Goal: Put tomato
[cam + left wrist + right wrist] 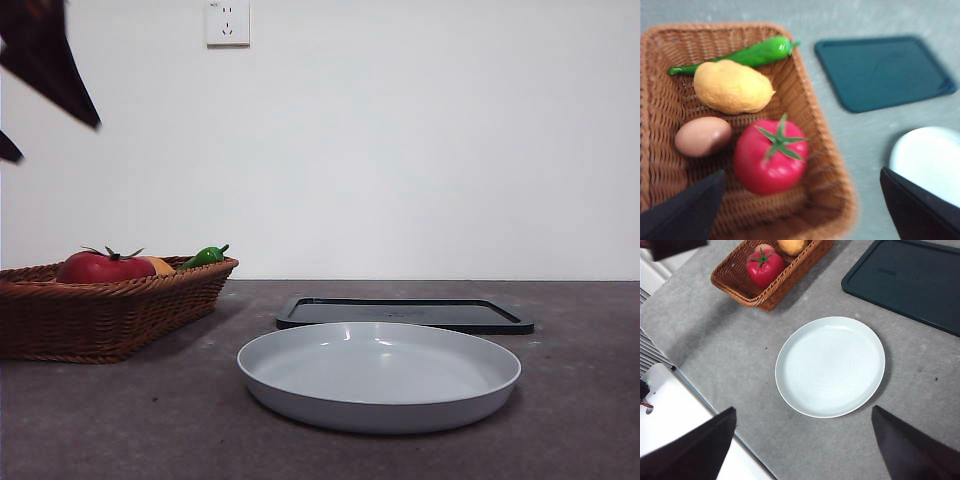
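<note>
The red tomato (771, 161) with a green stem lies in the wicker basket (829, 165), beside an egg (703, 136), an orange fruit (732, 87) and a green pepper (747, 56). In the front view the tomato (103, 266) shows over the basket (110, 310) rim at the left. My left gripper (802, 210) hovers open above the basket, jaws wide apart, the tomato between and beyond them. My right gripper (802, 445) is open high over the table, above the white plate (830, 366). The tomato (764, 266) also appears far off in the right wrist view.
A white plate (379, 374) sits at the front centre of the table. A dark tray (404, 313) lies behind it. The dark tray (883, 71) lies to the side of the basket. A black arm tip (50, 60) shows at the top left corner. The table edge (705, 390) runs near the right arm.
</note>
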Motion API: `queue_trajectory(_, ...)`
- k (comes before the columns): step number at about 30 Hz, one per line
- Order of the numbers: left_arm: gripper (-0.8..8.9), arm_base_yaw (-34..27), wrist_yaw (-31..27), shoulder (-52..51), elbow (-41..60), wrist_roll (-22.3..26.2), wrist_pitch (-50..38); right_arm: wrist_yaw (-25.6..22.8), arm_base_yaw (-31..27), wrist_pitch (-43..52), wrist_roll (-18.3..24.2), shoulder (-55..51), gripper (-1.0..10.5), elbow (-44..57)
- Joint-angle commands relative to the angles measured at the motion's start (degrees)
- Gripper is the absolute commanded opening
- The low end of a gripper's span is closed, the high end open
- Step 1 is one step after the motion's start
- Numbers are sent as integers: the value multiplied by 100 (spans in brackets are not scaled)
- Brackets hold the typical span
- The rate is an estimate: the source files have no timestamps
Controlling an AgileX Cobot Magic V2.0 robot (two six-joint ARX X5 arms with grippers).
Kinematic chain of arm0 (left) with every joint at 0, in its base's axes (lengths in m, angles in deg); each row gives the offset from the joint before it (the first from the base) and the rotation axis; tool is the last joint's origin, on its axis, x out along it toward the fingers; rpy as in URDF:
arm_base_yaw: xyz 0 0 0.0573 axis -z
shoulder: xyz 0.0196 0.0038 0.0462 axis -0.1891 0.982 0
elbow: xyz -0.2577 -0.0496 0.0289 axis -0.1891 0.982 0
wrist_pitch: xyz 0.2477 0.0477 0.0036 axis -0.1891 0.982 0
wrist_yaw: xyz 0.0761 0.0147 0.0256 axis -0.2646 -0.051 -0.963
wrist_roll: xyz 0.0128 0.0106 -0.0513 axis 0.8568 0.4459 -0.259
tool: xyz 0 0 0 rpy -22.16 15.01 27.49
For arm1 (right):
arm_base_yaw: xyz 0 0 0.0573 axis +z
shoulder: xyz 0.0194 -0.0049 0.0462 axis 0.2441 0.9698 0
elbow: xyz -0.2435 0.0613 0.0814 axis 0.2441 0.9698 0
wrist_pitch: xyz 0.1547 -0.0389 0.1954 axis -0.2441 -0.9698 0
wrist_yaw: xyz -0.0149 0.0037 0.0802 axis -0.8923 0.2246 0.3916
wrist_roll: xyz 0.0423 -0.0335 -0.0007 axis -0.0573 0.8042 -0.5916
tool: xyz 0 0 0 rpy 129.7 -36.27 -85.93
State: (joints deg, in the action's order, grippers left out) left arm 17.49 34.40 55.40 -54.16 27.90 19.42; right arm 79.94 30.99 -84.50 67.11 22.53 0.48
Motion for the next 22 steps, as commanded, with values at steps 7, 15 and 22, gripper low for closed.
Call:
queue_trajectory(7,496,278,-262,1143,-109,761,-916,2,26,48,33,26,431,-109)
queue_trajectory(15,496,382,-538,1770,-109,1005,-1373,4,26,46,-72,26,431,-109)
queue_trajectory(22,496,435,-540,2166,-109,1054,-1665,2,26,35,-77,26,431,-109)
